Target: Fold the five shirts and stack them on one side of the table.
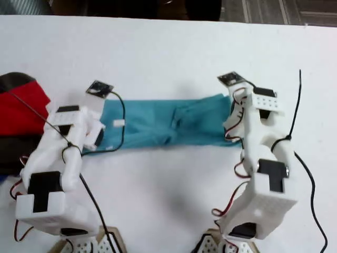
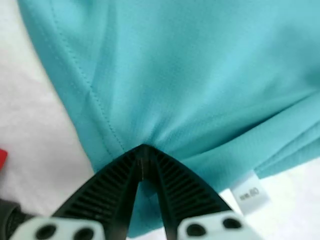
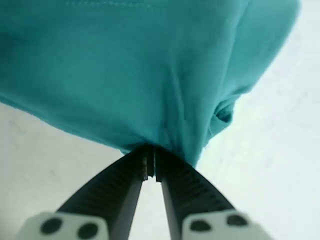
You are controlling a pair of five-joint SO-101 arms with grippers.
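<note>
A teal shirt [image 1: 163, 124] lies stretched as a long band across the middle of the white table [image 1: 168, 47]. My left gripper [image 2: 143, 150] is shut on the teal shirt's [image 2: 190, 80] edge, near a small white label [image 2: 246, 192]. In the high view the left gripper [image 1: 101, 129] holds the band's left end. At the band's right end my right gripper [image 1: 234, 118] is shut on the cloth. In the right wrist view the right gripper [image 3: 150, 150] pinches a bunched fold of the teal shirt [image 3: 130, 70].
A pile of red and dark clothing [image 1: 21, 116] lies at the table's left edge, beside the left arm. Black and red cables [image 1: 305, 158] trail from both arms. Bare white tabletop spreads behind and in front of the shirt.
</note>
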